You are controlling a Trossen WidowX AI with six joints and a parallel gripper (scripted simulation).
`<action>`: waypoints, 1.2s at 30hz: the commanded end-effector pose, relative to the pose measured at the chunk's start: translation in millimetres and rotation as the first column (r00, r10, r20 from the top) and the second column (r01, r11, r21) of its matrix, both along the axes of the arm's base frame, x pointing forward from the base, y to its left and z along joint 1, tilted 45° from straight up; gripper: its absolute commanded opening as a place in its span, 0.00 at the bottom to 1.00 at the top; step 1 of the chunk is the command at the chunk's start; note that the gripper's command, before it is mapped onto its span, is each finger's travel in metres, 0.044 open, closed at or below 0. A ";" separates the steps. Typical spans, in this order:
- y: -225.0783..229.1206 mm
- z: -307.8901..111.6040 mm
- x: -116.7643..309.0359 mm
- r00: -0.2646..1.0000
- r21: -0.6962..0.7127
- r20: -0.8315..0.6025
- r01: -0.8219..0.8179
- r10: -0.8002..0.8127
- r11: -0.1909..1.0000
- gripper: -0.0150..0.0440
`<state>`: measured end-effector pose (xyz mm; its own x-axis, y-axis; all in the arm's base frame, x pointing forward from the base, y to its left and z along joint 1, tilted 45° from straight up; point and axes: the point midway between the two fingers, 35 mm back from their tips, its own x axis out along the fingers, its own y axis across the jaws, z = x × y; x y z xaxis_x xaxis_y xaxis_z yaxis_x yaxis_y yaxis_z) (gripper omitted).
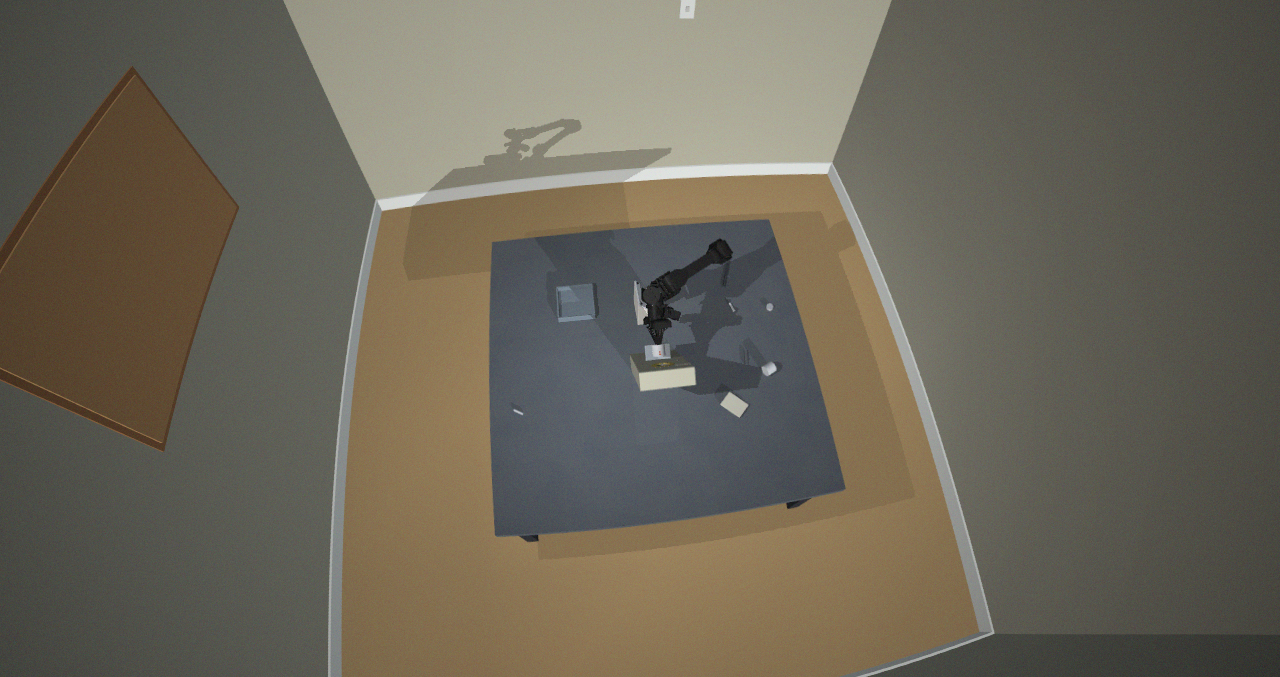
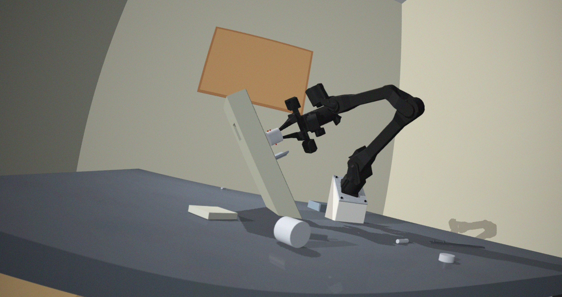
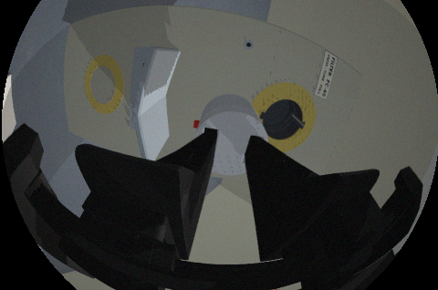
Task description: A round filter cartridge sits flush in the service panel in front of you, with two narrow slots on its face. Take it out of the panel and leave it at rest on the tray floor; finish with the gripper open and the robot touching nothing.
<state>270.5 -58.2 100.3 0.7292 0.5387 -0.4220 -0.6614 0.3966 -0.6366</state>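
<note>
My gripper [image 2: 281, 133] [image 3: 231, 137] is shut on the round filter cartridge [image 2: 273, 136] [image 3: 233, 114], a whitish cylinder with small red lugs near its far end. The cartridge is out of its socket and held just in front of the tilted service panel [image 1: 665, 377] [image 2: 263, 157] [image 3: 205, 62]. In the wrist view the dark empty socket [image 3: 282, 121] with its yellow ring [image 3: 308, 114] shows right of the cartridge. The slots are hidden at the fingertips. The pale blue open tray [image 1: 576, 302] [image 2: 316, 205] stands on the table, away from the gripper.
A pale bent ledge [image 2: 281, 154] [image 3: 152, 112] juts from the panel below the cartridge. The arm's white base [image 2: 345, 210] stands near the tray. A cream block [image 1: 733, 404] [image 2: 212, 212], a white cylinder [image 1: 768, 368] [image 2: 291, 231] and a small white disc [image 1: 768, 307] [image 2: 446, 258] lie on the table.
</note>
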 end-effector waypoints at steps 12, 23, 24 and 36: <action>7.0 -8.0 -7.7 1.000 0.001 -0.001 -0.001 0.001 1.000 0.43; 6.9 -6.9 -7.2 1.000 0.002 0.003 -0.001 0.001 1.000 0.43; 2.0 -1.3 -1.5 1.000 0.002 0.003 -0.001 0.001 1.000 0.43; -39.2 46.1 36.6 1.000 -0.002 0.004 -0.001 0.001 1.000 0.56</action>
